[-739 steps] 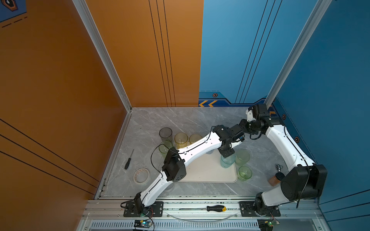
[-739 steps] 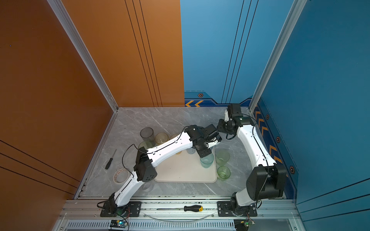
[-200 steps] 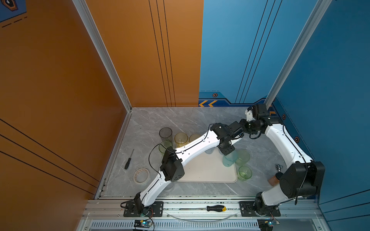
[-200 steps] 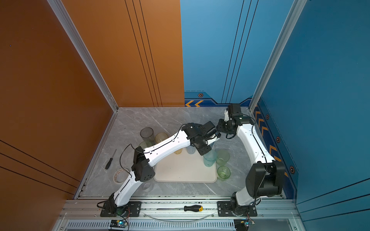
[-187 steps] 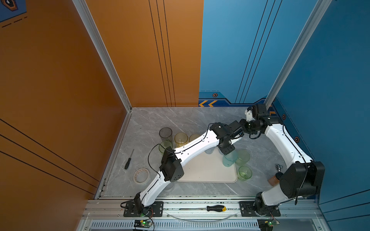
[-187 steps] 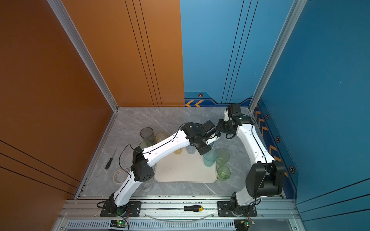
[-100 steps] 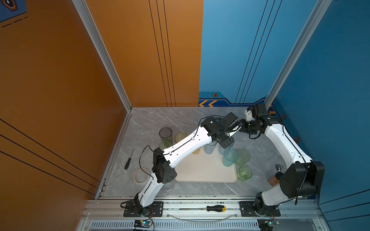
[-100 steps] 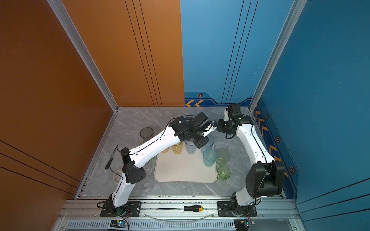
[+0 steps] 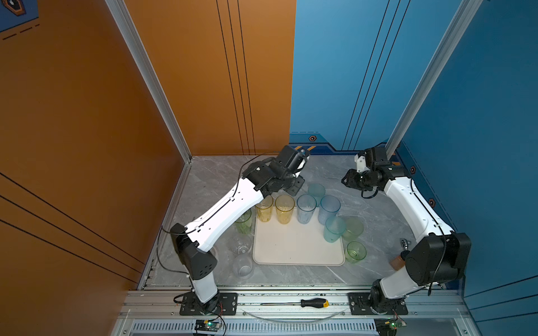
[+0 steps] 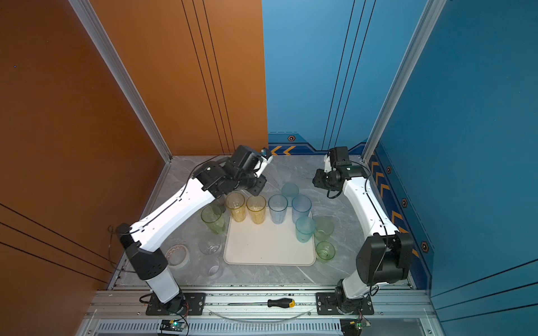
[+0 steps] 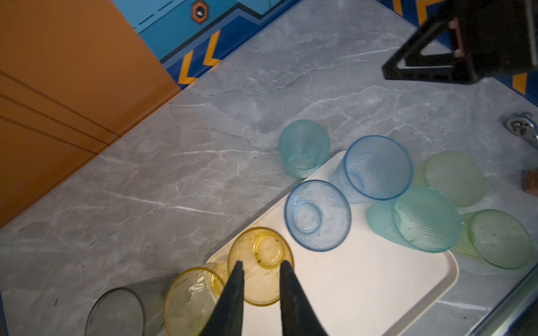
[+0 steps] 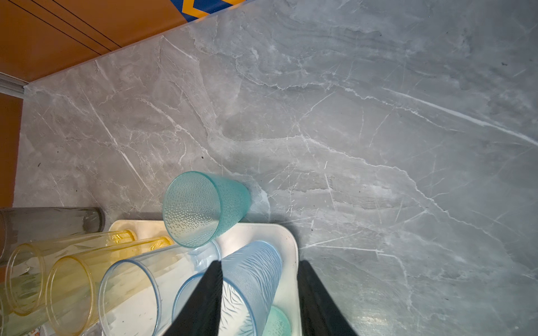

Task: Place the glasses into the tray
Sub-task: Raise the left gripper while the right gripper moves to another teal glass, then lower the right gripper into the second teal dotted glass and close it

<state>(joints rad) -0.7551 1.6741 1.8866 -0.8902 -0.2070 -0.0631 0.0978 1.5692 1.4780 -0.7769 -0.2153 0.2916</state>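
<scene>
1. the tray (image 9: 291,247) lies flat on the grey marble bench (image 9: 215,180), between the two arms.
2. five glasses stand upright in it: a yellow glass (image 9: 264,209) and a second yellow glass (image 9: 284,209) along its far edge, then a pale blue glass (image 9: 305,209), a blue glass (image 9: 329,210) and a teal glass (image 9: 333,229) at its right edge.
3. the others stand on the bench outside it: a short teal glass (image 9: 316,190) just behind the far edge, a pale green glass (image 9: 353,229) and a green glass (image 9: 355,252) off the right edge, a tall green glass (image 9: 244,223), a clear glass (image 9: 241,245) and a nearer clear glass (image 9: 243,266) off the left edge.
4. a smoky grey glass (image 11: 116,311) stands beside the yellow ones.
5. the left arm (image 9: 227,209) reaches over the tray's far left corner; its jaws hang above the yellow glasses, the fingers (image 11: 233,296) parted by a narrow gap, gripping nothing.
6. the right arm (image 9: 407,200) is held up at the far right of the bench, apart from every glass; its jaws stand wider apart and empty.
7. a tape roll (image 10: 177,254) lies near the left arm's base; a screwdriver (image 9: 314,303) lies on the front rail.
</scene>
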